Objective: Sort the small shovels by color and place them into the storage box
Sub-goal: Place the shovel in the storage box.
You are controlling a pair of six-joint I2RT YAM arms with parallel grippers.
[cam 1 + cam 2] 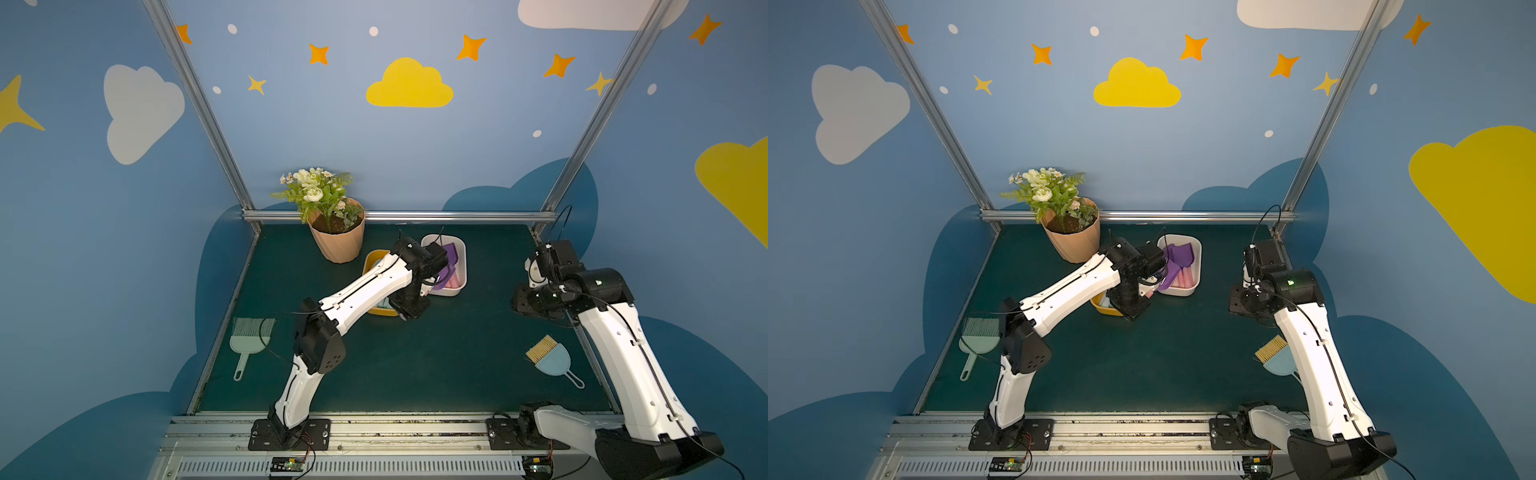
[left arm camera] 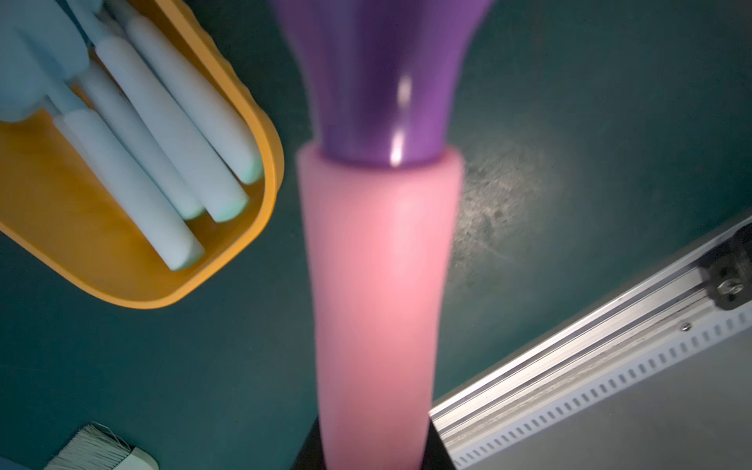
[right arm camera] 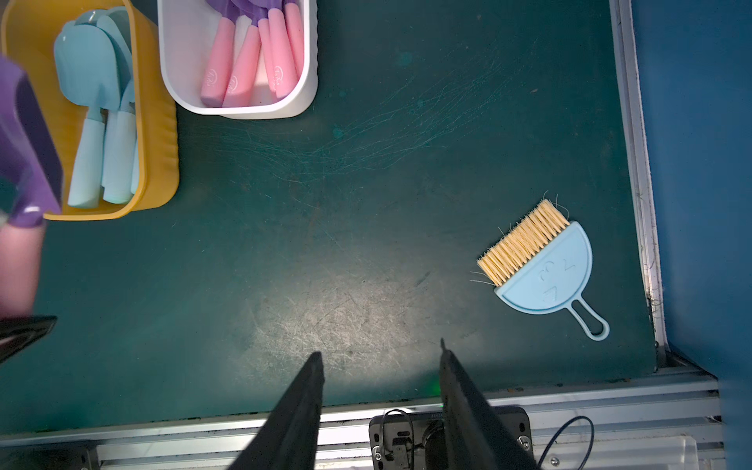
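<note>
One mint-green bristled hand brush lies far left on the dark green bench; it is no part of my job. Next comes the yellow ribbed plastic box, which holds the light blue toy shovels with pale aqua handles, stacked lengthwise.

Just beside it, my left fingers are clamped on the butt end of a purple plastic shovel with a pink handle. It is held clear above the bench, and in a top view its blade reaches the near rim of the white plastic box. That box holds the other purple shovels with pink handles.

I see no shovel loose on the bench, so I judge this to be the last one, and the step in hand is carrying it to its colour's box.

The next move calls for bringing it fully over the white box, turning it to lie along the ones already there, lowering, and only then letting go.

Further right, my right fingers stand apart with nothing between them, over bare bench. The blue hand brush with tan bristles lies near them, to be left alone.
</note>
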